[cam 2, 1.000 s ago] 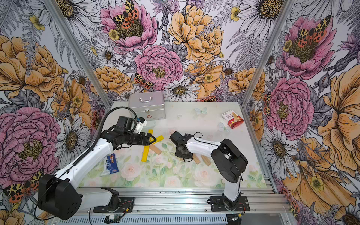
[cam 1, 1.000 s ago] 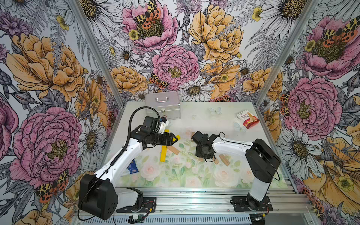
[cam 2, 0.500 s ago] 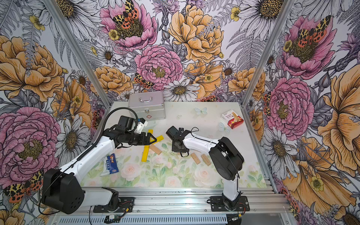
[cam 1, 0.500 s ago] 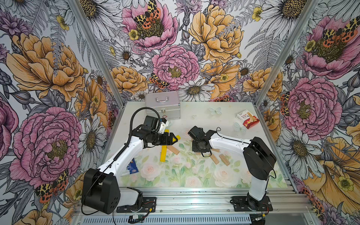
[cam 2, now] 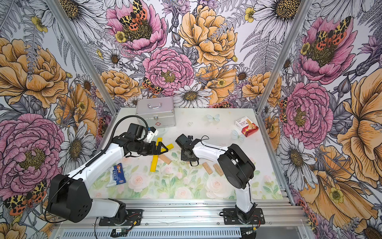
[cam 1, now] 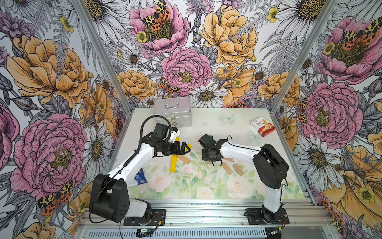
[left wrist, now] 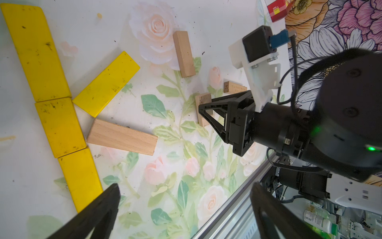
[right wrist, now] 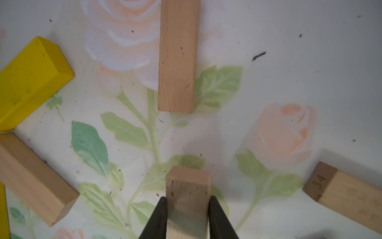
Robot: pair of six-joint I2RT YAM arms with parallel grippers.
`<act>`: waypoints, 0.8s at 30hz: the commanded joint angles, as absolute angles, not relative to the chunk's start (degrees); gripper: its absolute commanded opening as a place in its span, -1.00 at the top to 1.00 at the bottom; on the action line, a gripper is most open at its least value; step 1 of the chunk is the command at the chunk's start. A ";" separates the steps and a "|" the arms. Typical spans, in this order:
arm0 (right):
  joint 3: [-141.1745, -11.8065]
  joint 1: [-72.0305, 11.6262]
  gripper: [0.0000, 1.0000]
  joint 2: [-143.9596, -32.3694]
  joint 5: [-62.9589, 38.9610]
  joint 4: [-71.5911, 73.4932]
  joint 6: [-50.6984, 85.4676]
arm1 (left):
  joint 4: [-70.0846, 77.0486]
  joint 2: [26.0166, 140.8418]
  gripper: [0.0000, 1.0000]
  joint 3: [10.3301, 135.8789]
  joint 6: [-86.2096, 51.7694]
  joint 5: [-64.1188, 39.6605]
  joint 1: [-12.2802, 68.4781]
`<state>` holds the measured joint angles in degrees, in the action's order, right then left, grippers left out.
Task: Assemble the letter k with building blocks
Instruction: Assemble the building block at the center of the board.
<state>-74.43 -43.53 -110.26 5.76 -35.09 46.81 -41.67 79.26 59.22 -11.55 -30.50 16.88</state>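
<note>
A yellow-stemmed letter k (left wrist: pixel 60 126) lies flat on the table: three yellow building blocks in a line, a slanted yellow arm (left wrist: pixel 106 82) and a slanted pale wood arm (left wrist: pixel 122 136). Both top views show it (cam 1: pixel 173 163) (cam 2: pixel 154 163). My left gripper (left wrist: pixel 184 188) (cam 1: pixel 184 148) hovers over it, open and empty. To the right of the k, my right gripper (right wrist: pixel 188 198) (cam 1: pixel 209 158) is shut on a pale wood block (right wrist: pixel 188 182), held end-out just above the table. Another wood block (right wrist: pixel 177 62) lies ahead of it.
Loose wood blocks lie near the right arm (cam 1: pixel 226 168) (cam 1: pixel 238 169), one stamped 34 (right wrist: pixel 347 194). A silver case (cam 1: pixel 172 111) stands at the back, a red-and-white carton (cam 1: pixel 263 128) at the back right, and a blue-white sachet (cam 2: pixel 117 173) under the left arm.
My left gripper's jaws have opened wider above the yellow k. The right gripper has carried its wood block a little toward the back left.
</note>
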 commanded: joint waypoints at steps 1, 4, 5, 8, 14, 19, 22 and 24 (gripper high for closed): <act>-76.01 -43.07 0.69 -111.61 4.98 -33.01 46.02 | -40.61 79.28 -0.97 58.84 -10.74 -31.90 15.82; -76.06 -42.59 0.71 -112.08 3.55 -31.76 46.14 | -40.60 79.37 -0.97 58.91 -11.00 -31.65 15.32; -76.03 -42.39 0.73 -112.20 2.66 -31.24 46.31 | -40.56 79.44 -0.97 58.97 -11.13 -31.60 15.03; -76.10 -42.10 0.74 -112.80 1.51 -30.15 46.71 | -40.61 79.54 -0.97 59.06 -11.40 -31.64 14.11; -75.81 -41.59 0.74 -113.47 -0.10 -28.49 47.04 | -40.61 79.88 -0.97 59.06 -11.51 -31.90 13.75; -75.14 -41.22 0.74 -113.38 -0.26 -27.71 47.24 | -40.52 79.89 -0.97 59.06 -11.42 -31.99 13.71; -74.82 -41.00 0.74 -113.47 -0.26 -27.53 47.10 | -40.52 80.15 -0.97 59.06 -11.34 -32.11 13.71; -74.71 -40.83 0.75 -113.49 -0.26 -27.51 47.05 | -40.52 80.24 -0.97 59.07 -11.42 -32.09 13.63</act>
<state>-74.85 -41.45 -112.38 0.08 -29.04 47.03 -41.65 79.88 59.22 -11.60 -30.57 14.33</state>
